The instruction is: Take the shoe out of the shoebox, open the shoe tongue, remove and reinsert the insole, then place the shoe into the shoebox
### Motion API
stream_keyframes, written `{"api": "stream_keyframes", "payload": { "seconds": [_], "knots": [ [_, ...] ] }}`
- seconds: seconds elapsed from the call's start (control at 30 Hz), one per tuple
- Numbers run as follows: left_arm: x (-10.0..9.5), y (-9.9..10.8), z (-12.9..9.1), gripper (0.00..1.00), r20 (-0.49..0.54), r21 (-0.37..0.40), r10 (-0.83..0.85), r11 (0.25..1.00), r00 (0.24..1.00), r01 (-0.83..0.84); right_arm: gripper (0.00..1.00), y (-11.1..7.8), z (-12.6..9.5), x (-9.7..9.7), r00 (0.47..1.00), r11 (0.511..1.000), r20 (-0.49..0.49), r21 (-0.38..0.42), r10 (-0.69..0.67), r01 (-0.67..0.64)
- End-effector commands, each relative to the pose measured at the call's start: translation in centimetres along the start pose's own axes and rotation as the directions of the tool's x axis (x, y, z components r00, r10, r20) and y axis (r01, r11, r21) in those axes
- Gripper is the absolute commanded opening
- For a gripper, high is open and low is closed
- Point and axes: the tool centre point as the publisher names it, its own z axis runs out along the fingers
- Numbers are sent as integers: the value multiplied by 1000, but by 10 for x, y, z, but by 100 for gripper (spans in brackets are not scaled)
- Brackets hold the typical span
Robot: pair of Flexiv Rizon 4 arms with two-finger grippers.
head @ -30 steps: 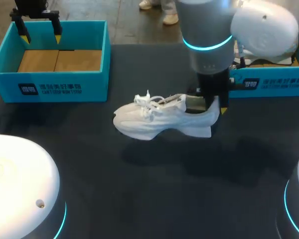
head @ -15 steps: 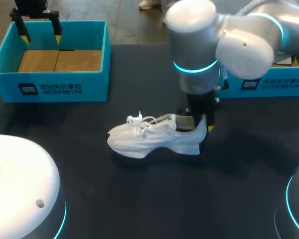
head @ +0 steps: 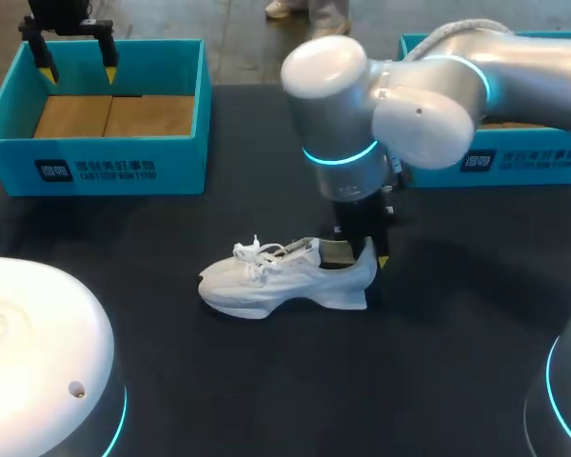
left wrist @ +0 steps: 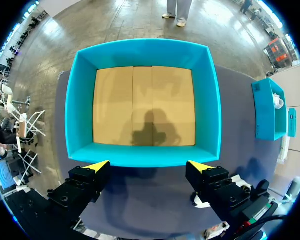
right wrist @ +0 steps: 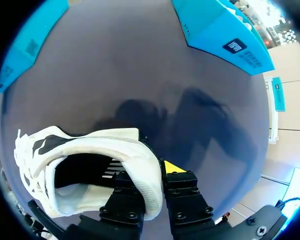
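My right gripper [head: 360, 255] has the white shoe [head: 285, 282] by the heel. In the right wrist view the right gripper [right wrist: 147, 172] stands with one finger down inside the heel opening and the other against the outside of the heel back. The padded heel wall is pinched between them, so the jaws are narrow, only as far apart as that wall is thick. The shoe [right wrist: 90, 142] points its toe away to my left, sole downward, opening upward, and its inside looks dark. The laces [head: 257, 255] sit in a loose bunch over the forefoot. The shoe is out on the dark table [head: 457, 362], roughly mid-table, well apart from both boxes. I cannot tell whether its sole rests on the surface or hangs just above it

My left gripper [head: 76, 67] is over the near side of the left teal box [head: 95, 157], at the table's far left corner. In the left wrist view the left gripper [left wrist: 149, 166] has its jaws spread wide, with nothing between the yellow tips. Ahead of them lies the left teal box [left wrist: 80, 100], showing only a plain tan floor inside

The right teal box [head: 514, 162] [right wrist: 225, 35] sits at the table's far right, behind my right arm, and shows ahead of the right gripper too
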Motion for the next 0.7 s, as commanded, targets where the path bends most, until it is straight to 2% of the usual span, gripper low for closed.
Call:
{"api": "stream_keyframes", "payload": {
  "seconds": [0.03,0.07,0.1,0.13,0.2,0.23,0.43,0.7],
  "knots": [
    [0,0,0,100,1,0,0,1000,1000,0,18,2,4,8,1000,1000,18,13,0,0],
    [0,0,0,100,1,0,0,1000,1000,0,49,2,4,7,1000,1000,18,15,0,-1],
    [0,0,0,100,1,0,0,1000,1000,0,71,1,3,5,1000,1000,19,16,2,-2],
    [0,0,0,100,1,0,0,1000,1000,0,69,0,3,4,1000,1000,22,20,6,-7],
    [0,0,0,100,1,0,0,1000,1000,0,80,0,1,2,1000,999,27,31,11,-12],
    [0,0,0,100,1,0,0,1000,1000,0,100,-1,-1,1,1000,999,28,31,11,-12],
    [0,0,0,100,1,0,0,1000,1000,0,100,-6,-26,-9,1000,999,28,38,10,-11],
    [0,0,0,100,1,0,0,1000,1000,0,100,-14,-73,-25,996,1000,-87,15,-24,25]
  ]
}}
